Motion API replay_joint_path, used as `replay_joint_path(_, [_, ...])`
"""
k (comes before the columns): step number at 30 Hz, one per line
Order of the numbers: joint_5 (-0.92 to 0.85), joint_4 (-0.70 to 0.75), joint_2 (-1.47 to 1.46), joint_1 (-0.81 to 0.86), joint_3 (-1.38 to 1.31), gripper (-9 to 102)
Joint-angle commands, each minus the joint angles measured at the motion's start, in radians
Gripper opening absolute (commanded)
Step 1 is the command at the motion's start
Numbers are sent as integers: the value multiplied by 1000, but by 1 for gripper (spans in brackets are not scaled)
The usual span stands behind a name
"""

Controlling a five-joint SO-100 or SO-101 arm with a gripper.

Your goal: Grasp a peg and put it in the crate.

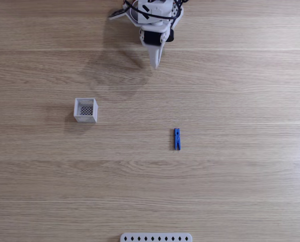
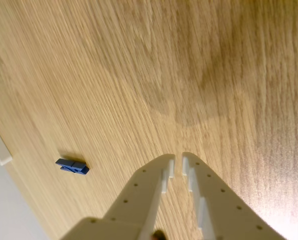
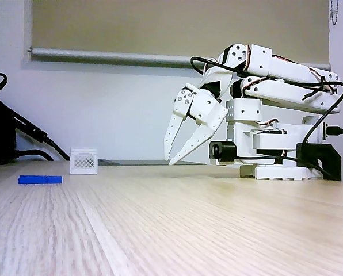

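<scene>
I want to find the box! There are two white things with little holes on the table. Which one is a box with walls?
The crate, left of the blue peg in the overhead fixed view. It's square with raised walls; the perforated strip at the bottom edge is flat.

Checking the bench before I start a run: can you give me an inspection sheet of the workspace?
Surface: wooden table, bare apart from the items below.
Job's things: blue peg lying flat on the table; white crate upright, apart from the peg, nothing seen inside.
Clutter: white perforated strip at the bottom edge in a fixed view.
Grippers: gripper above the table, holding nothing, fingertips nearly together.
Cables: black cables over the arm; more at the left.
Surroundings: pale wall, roller blind.
</scene>
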Motion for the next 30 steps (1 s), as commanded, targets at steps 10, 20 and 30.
replay_joint_path(10, [-204, -101, -420, -9, -235, 0])
replay_joint_path(20, [-1029, -339, -1066, 3, -561, 0])
replay_joint_path(30, [-1562, -351, -1428, 5, -884, 0])
